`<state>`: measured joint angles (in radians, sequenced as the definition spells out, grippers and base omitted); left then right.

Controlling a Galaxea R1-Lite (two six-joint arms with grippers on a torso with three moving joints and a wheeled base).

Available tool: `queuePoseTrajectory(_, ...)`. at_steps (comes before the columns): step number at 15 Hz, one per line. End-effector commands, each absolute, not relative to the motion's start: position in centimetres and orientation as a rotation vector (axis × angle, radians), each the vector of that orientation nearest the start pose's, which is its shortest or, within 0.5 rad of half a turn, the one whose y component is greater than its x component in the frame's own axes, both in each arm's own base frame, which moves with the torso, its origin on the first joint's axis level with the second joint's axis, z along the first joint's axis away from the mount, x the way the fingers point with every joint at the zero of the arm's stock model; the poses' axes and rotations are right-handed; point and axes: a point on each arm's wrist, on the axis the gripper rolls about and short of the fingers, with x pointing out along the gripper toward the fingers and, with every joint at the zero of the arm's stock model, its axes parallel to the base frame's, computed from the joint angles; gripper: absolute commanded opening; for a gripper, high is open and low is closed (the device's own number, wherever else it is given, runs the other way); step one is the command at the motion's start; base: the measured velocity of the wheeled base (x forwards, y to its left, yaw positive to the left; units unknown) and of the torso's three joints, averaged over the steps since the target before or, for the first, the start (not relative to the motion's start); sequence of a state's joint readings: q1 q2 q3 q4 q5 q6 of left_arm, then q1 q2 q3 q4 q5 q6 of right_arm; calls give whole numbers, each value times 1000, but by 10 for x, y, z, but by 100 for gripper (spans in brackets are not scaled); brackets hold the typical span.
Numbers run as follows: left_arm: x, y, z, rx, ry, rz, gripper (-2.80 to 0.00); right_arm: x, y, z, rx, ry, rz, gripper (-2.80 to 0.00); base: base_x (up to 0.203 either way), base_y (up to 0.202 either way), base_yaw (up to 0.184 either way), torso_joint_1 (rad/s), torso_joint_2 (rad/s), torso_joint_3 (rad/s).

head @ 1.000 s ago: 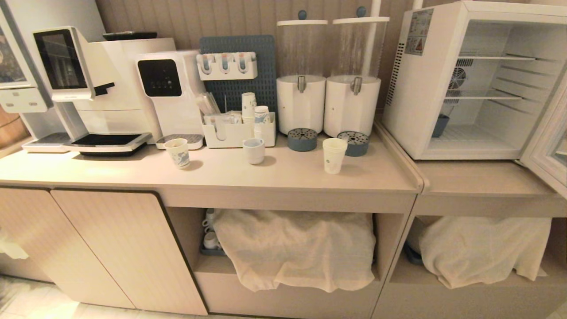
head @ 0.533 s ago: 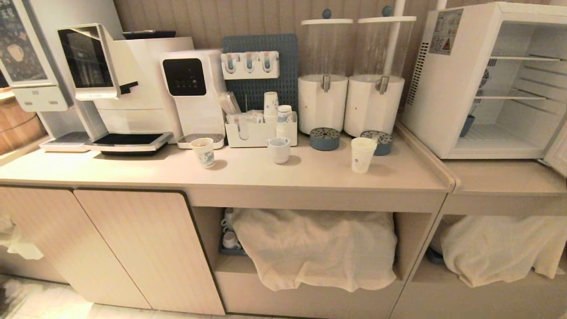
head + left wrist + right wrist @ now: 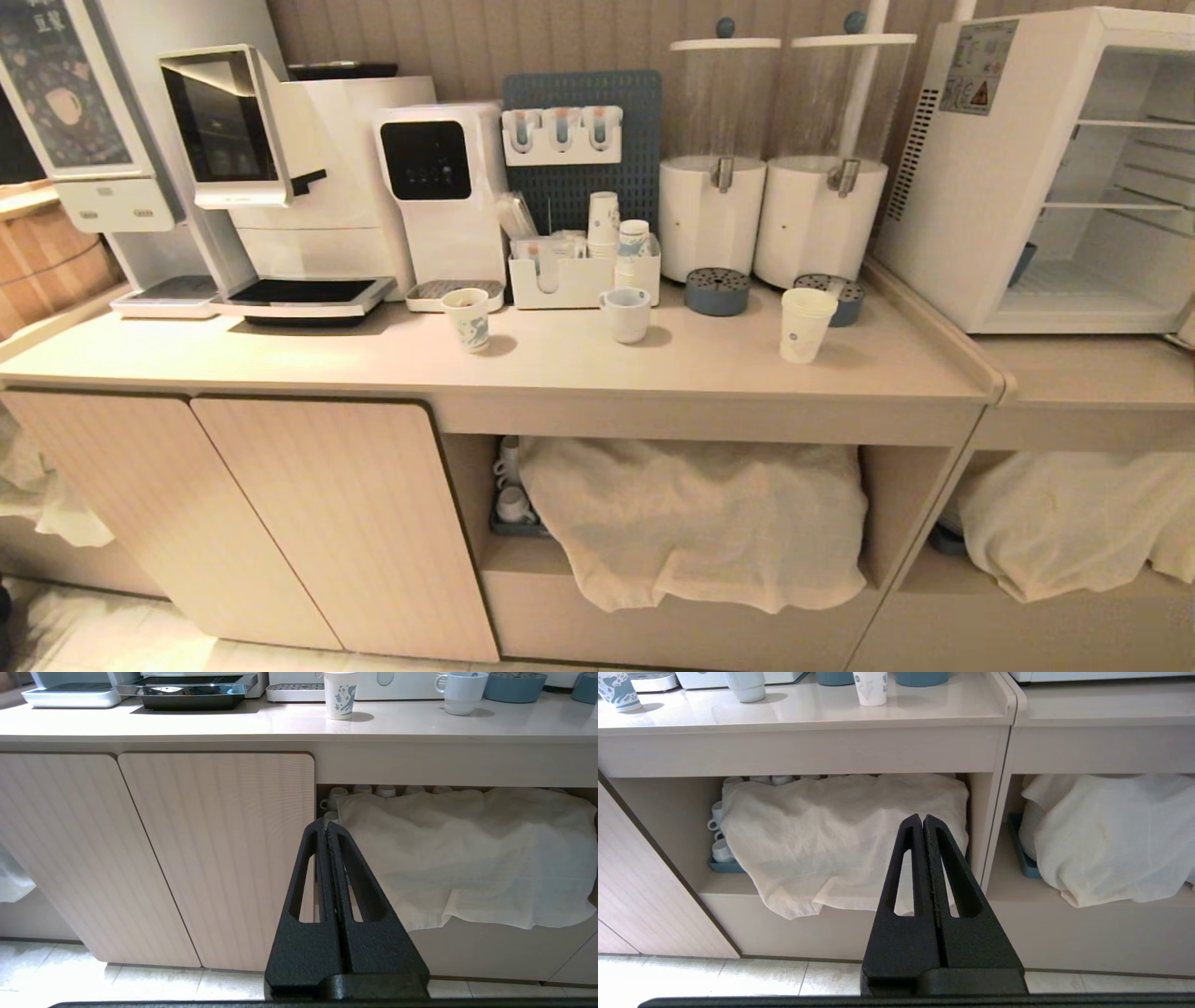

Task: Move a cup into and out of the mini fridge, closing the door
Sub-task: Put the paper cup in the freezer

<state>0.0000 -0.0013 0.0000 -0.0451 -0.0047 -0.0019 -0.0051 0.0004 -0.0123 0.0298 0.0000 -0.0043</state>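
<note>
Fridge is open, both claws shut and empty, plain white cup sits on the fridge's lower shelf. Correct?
Not quite. The cup is not in the mini fridge; the head view shows it standing on the counter, by the blue drip tray. The rest holds: the fridge is open, and the left claw and right claw are shut and empty.

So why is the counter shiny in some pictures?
Left wrist view: lamp glare on the counter, and the drawn cup throws a shadow. Right wrist view: pale sheen beside the cup. Head view: warm dim light, and straight edges bend near the fridge.

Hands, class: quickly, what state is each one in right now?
Left hand: closed, holding nothing.
Right hand: closed, holding nothing.
</note>
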Motion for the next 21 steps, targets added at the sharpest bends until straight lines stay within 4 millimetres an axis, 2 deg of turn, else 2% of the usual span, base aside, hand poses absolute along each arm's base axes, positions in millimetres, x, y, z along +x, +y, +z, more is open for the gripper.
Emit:
queuePoseTrajectory(1,-22,0,76,-1,-31,-5,-280,-24,0,76,-5,18,-6,-280,0,0,0,0,0,0)
queuePoseTrajectory(12,-22,0,76,2,-31,-6,-280,-24,0,76,-5,20,-6,-280,8,0,0,0,-1,0)
queuePoseTrajectory(21,-22,0,76,2,-31,-6,-280,-24,0,76,-5,18,-6,-280,192,0,1,2,3,1)
